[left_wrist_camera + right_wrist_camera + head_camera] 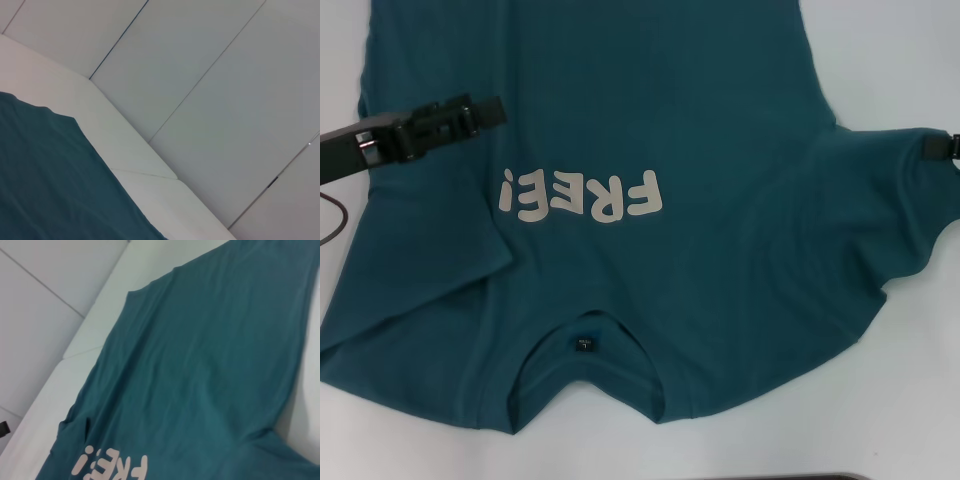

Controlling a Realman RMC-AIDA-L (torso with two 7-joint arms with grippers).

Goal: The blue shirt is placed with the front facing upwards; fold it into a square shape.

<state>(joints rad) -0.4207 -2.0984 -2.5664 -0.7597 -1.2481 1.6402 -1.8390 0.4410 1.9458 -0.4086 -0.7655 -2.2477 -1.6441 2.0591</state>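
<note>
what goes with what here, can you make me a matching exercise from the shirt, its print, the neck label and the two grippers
Column one:
1. FREE! print
2. neck label
3. left gripper
4. right gripper

Column two:
a. at the right edge of the head view, by the sleeve of the blue shirt
b. off-white, on the chest
c. over the shirt's left side, above the print
d. small and dark, inside the collar nearest the robot

Pairs: 1-b, 2-d, 3-c, 4-a
</note>
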